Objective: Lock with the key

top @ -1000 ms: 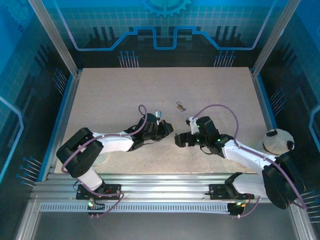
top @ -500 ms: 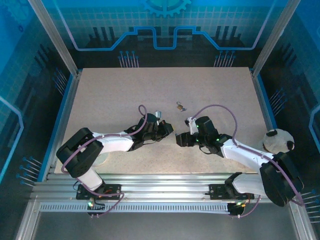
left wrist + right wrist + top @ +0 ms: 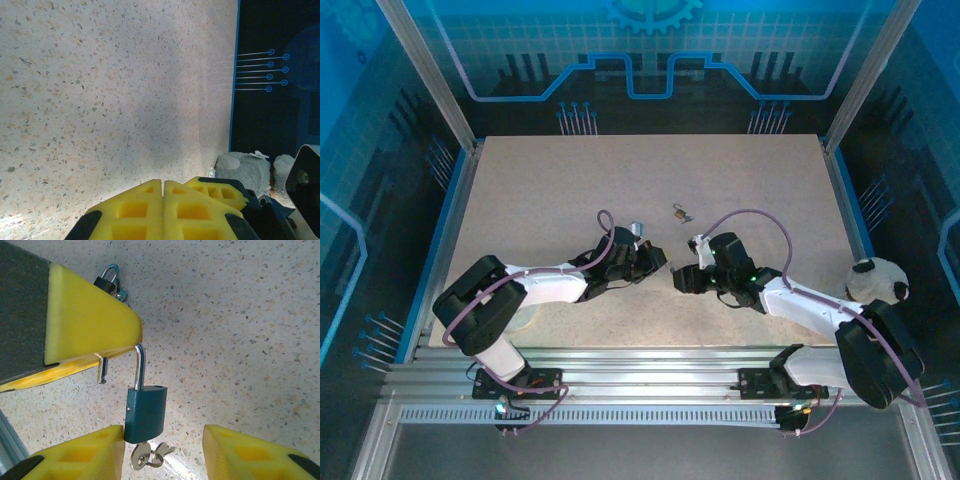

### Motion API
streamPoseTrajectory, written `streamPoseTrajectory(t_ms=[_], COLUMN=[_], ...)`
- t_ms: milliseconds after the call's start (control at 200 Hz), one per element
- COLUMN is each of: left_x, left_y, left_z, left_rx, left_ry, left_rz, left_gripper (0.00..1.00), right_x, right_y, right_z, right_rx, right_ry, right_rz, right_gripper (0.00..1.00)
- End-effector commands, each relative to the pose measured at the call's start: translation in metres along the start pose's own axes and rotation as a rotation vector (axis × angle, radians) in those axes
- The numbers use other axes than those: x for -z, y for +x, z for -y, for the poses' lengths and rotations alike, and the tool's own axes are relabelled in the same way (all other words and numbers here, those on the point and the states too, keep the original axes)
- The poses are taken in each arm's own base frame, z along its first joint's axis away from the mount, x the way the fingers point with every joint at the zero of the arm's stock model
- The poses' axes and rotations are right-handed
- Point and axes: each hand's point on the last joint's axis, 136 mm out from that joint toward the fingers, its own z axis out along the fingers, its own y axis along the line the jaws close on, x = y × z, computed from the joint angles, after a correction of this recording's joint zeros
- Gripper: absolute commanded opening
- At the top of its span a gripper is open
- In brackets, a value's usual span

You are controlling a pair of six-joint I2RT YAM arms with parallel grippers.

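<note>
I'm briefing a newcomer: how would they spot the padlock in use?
Over the middle of the table, where both arms meet, the teal padlock hangs by its open shackle from the left gripper, key in its base. The other padlock lies loose on the table.

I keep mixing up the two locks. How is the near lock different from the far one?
The near lock is held by its loop in the left gripper; the far lock lies on the table. The near lock is teal with an open loop; the far lock looks dark and smaller. Both have metal loops.
</note>
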Motion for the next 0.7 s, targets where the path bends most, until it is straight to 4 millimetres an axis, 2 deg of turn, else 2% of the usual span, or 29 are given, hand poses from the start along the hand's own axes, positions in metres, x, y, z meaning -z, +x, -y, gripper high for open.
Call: streamPoseTrajectory(t_ms=[0, 690], left_x=[-0.0020, -0.0042], left_y=[0.0003, 0.0079], left_z=[0.0175, 0.0216], left_rx=[-0.034, -0.035], left_ry=[0.043, 0.060], left_rz=[-0.008, -0.033], left_gripper=[0.00, 0.00], right_x=[-0.0013, -0.0021], right_y=[-0.0073, -0.0073], right_z=[-0.0091, -0.0101], right_rx=[0.009, 0.006], right_ry=[-0.029, -0.032], right_rz=[0.014, 0.014], right_gripper=[0.43, 0.37])
